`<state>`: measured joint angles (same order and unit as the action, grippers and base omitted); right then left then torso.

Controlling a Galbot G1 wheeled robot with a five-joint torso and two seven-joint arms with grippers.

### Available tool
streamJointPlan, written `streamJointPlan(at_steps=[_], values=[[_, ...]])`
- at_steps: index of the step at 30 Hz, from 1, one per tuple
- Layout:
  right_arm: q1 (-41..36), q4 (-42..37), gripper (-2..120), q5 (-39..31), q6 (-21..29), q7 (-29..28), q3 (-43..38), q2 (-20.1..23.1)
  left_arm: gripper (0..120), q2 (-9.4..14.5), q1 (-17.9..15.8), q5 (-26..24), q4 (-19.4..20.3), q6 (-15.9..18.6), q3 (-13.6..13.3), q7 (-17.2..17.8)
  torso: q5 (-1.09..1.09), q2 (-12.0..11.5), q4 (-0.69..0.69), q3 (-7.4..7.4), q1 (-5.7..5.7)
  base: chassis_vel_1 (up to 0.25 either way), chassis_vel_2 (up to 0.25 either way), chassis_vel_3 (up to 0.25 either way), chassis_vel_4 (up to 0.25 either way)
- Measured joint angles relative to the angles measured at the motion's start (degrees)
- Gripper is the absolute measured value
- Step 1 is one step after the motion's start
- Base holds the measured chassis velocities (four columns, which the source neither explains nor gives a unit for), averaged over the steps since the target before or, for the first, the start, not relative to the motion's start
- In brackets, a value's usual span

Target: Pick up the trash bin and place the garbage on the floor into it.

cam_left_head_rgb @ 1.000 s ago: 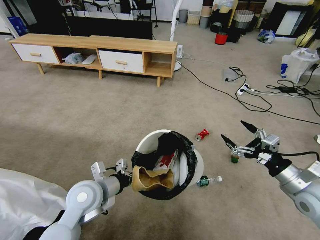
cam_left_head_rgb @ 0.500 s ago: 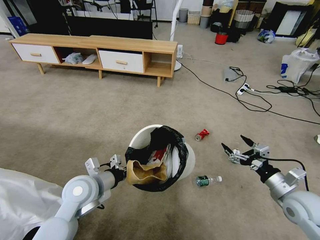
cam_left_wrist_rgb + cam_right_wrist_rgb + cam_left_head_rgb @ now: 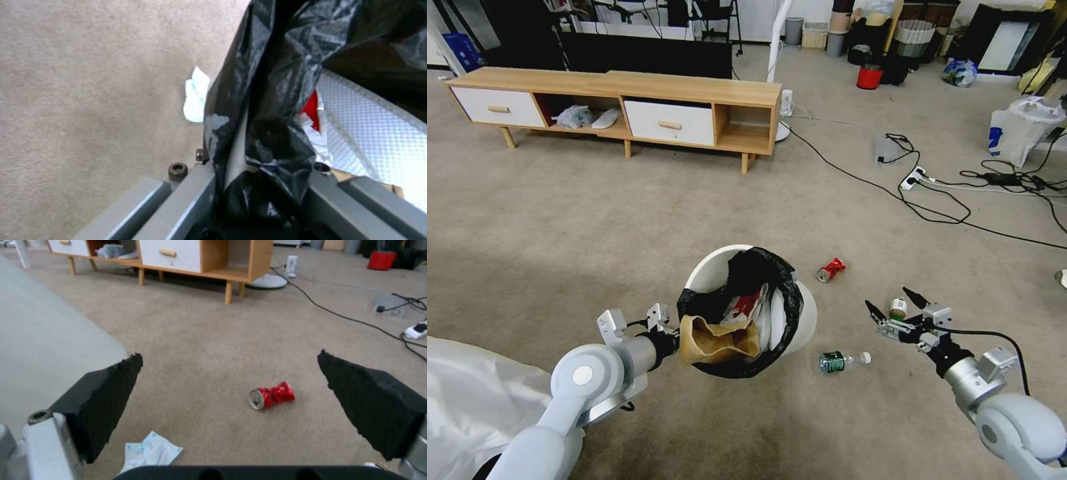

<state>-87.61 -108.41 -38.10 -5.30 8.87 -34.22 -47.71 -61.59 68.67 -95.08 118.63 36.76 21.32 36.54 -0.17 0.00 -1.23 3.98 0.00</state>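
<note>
- Right gripper [image 3: 894, 308], with its two black wedge-shaped fingers [image 3: 102, 400] spread wide, hangs low over the greyish-beige short-pile carpet floor [image 3: 594, 220], its forearm stretched forward and down from the lower right of the head view.
- Between those spread fingertips in the head view stands a small brown bottle [image 3: 898, 309] with a white label and a green end, upright on the carpet; whether the fingers touch it cannot be told.
- Left gripper [image 3: 675, 337] reaches forward from a bent elbow and pinches the near rim of the small round white plastic trash bin [image 3: 800, 320], its grey fingers [image 3: 195, 196] clamped on the white wall and the black plastic bag liner [image 3: 276, 100] folded over it.
- Held this way, the bin is tilted, its mouth turned towards the robot.
- Inside the bin lie a crumpled brown paper carton [image 3: 719, 339], a red-and-white wrapper [image 3: 742, 308] and a white piece beside it.
- On the carpet beyond the right gripper lies a crushed red can [image 3: 271, 395] on its side, well apart from the fingers.
- Just beside the bin's right side a green-labelled clear bottle [image 3: 844, 361] lies flat.
- White crumpled tissue [image 3: 149, 450] rests on the carpet near the bin.
</note>
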Motion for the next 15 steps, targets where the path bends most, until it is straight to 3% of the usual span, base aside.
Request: streamJointPlan(at_steps=[15], values=[[-0.6,0.1,100,3.7,-0.2,0.6,-2.1,-4.0,0,0.0,0.1,1.4,-0.4,0.1,0.2,-0.8,0.0,0.0,0.0,0.0,0.0,0.0,0.0,0.0,0.0]])
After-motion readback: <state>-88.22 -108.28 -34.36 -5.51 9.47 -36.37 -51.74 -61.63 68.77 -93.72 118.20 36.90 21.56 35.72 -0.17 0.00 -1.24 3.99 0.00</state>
